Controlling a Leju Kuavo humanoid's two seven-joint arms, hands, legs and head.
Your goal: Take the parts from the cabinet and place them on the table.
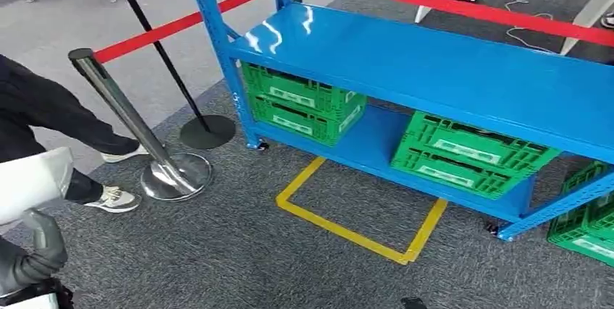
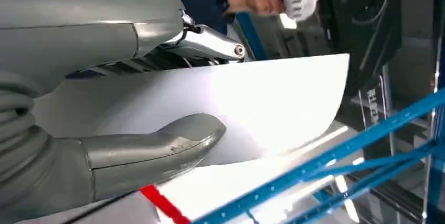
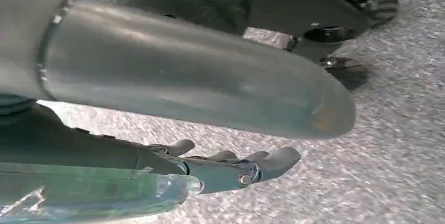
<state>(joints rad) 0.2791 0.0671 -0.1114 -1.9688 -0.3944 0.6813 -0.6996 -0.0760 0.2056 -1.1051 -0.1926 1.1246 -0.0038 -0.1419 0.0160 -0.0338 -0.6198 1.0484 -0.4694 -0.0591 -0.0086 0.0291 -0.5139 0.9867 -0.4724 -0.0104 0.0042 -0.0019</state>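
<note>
**Part in hand, table not yet reached**

While the left hand (image 1: 32, 251) sits low at the near left corner of the head view, a white curved part (image 1: 32, 182) rests above its grey thumb, so the pick from the cabinet looks done for this piece. Ahead stands a blue shelf rack (image 1: 434, 63) with a bare top shelf, and green crates (image 1: 304, 103) sit on its lower shelf. A yellow floor marking (image 1: 358, 211) lies on the carpet before the rack. A person's leg and shoe (image 1: 112, 197) stand at the left, beside a chrome stanchion (image 1: 134, 124) carrying a red belt (image 1: 174, 27). I cannot tell from this view which surface is the table meant by the task.

From the left wrist view, the left hand (image 2: 105, 103) clamps the white part (image 2: 252, 108), thumb on one face and fingers (image 2: 210, 43) on the other. Blue rack struts (image 2: 336, 156) cross behind it.

From the right wrist view, the right hand (image 3: 199, 129) hangs over grey carpet (image 3: 399, 129); its fingers (image 3: 267, 161) are loosely curled and hold nothing that I can see, though something greenish and clear lies beside them, so I cannot tell its state for certain.

By my judgement the carry and the placing are left, and any further parts too.
</note>
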